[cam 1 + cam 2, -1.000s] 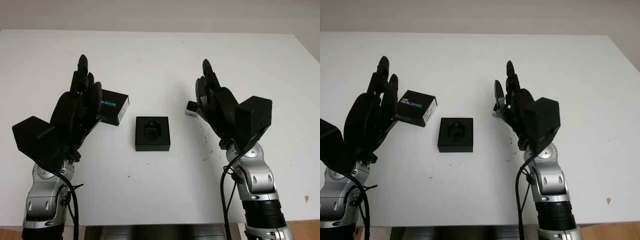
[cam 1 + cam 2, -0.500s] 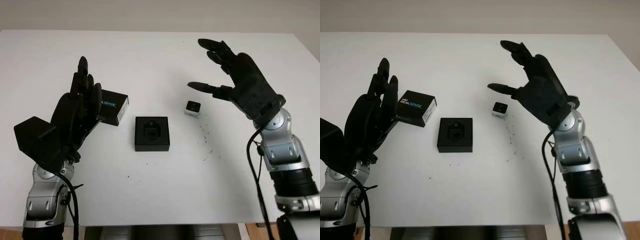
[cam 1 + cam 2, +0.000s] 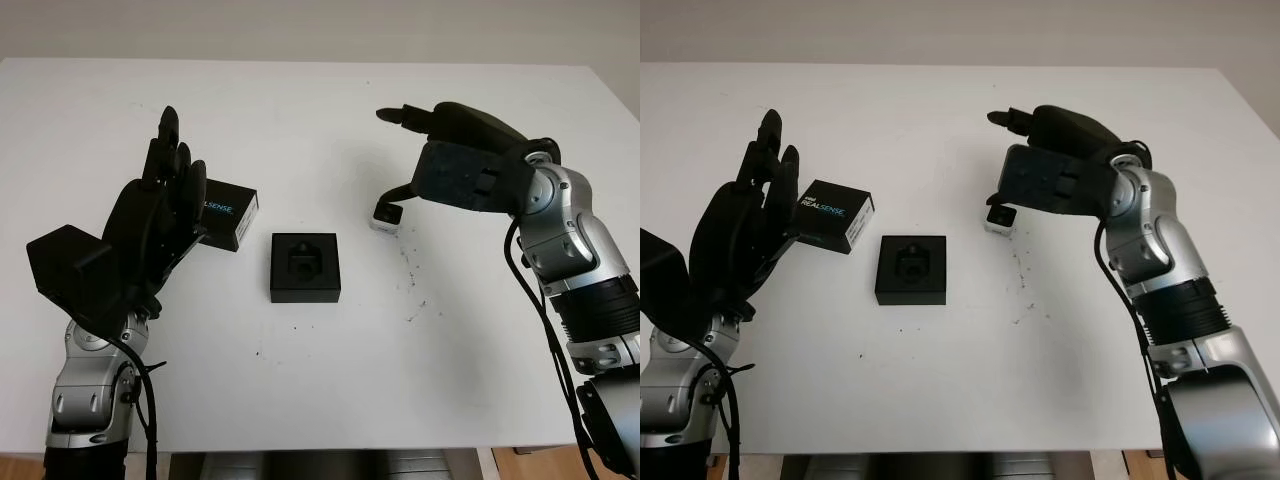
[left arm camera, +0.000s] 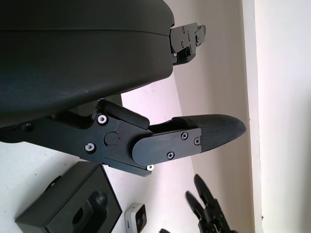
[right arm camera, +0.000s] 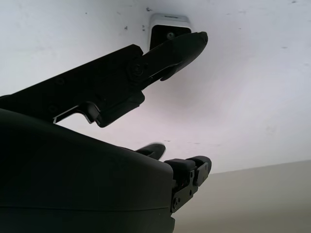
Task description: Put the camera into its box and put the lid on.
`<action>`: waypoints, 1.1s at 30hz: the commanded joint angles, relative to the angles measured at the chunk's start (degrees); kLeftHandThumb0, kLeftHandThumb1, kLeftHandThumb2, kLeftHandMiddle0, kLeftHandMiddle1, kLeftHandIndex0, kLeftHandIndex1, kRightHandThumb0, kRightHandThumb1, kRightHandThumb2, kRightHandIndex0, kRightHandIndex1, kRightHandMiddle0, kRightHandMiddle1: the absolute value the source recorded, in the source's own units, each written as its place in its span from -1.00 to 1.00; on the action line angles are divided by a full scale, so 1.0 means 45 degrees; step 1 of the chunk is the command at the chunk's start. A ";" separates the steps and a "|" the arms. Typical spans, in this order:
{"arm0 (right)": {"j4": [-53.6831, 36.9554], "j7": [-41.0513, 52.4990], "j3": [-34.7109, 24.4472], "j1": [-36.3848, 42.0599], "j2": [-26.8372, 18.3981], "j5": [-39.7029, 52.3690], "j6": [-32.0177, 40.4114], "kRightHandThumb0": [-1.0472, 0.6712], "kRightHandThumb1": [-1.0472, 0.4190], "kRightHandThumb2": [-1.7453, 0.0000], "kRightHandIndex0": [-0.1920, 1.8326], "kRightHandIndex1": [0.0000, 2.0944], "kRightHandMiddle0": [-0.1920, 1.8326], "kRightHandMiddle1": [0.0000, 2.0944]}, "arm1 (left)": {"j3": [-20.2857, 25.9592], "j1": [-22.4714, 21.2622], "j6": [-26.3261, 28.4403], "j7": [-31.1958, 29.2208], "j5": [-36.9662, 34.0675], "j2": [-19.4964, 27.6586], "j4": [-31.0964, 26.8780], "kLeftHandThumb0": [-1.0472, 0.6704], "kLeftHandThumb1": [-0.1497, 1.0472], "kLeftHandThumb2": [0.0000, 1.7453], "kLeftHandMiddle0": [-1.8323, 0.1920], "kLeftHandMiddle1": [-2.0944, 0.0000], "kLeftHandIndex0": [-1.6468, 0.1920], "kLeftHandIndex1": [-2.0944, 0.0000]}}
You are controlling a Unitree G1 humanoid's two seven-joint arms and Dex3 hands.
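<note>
White tabletop: one table (image 3: 300,390) carries everything, its far edge met by a pale wall
Camera: one small white camera (image 3: 386,216) with a dark face is seen on the table, right of the box and apart from it; its near edge is partly covered by the thumb (image 5: 182,46) in the right wrist view
Box: one black box (image 3: 304,266) is set mid-table, uncovered, with a moulded recess in its insert; only a corner of it and the recess are caught in the left wrist view, cut off at the frame edge
Lid: one black lid (image 3: 229,214) with pale lettering is placed left of the box and apart from it; its left end is hidden behind the left hand in the left eye view, but the lettering is read in full in the right eye view
Left hand: left hand (image 3: 150,225) is raised over the table's left side, open and holding nothing
Right hand: right hand (image 3: 455,165) is held on its side above and to the right of the camera, open with nothing grasped; contact between thumb and camera cannot be judged
</note>
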 commanded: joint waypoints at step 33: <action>-0.1674 -0.1954 0.1965 0.2585 -0.0189 -0.4696 -0.0738 -0.71 -0.81 0.93 -1.00 0.86 -0.96 0.54 | 0.0019 0.0009 -0.0158 -0.0163 -0.0075 0.0022 -0.0118 -0.67 1.00 -0.31 1.00 1.00 1.00 1.00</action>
